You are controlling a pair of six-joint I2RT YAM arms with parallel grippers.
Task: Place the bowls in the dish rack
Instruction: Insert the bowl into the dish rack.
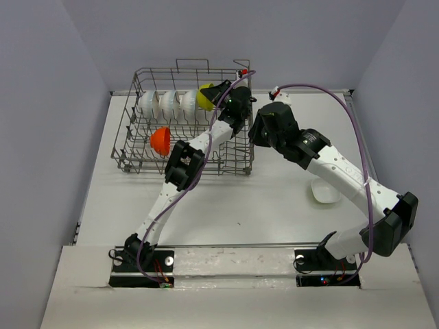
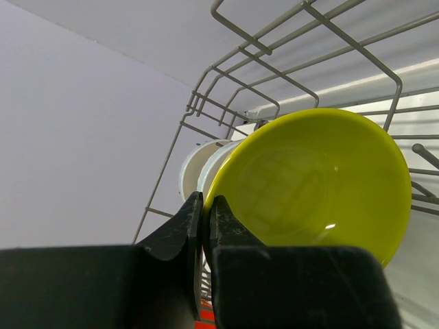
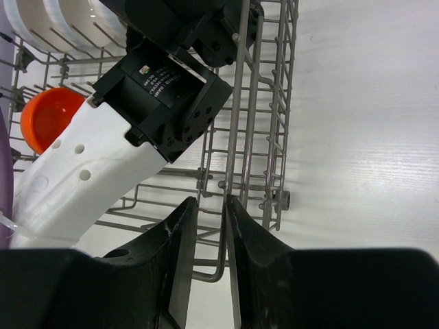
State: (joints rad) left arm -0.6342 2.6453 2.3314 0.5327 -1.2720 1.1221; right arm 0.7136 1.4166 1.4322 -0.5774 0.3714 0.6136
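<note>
The dish rack is set on the worktop toward 11 o'clock. A row of white bowls is stood on edge along its 12 o'clock side. A yellow-green bowl is held on edge at the 3 o'clock end of that row, just beside the last white bowl. Its rim is pinched between the clenched fingers of the left hand. An orange bowl is seen inside the rack toward 8 o'clock.

The right hand is placed at the rack's 3 o'clock wall, with a level side rail between its narrowly parted fingers. That rail is not clamped.

One white bowl is left on the worktop, well apart from the rack at 4 o'clock.
</note>
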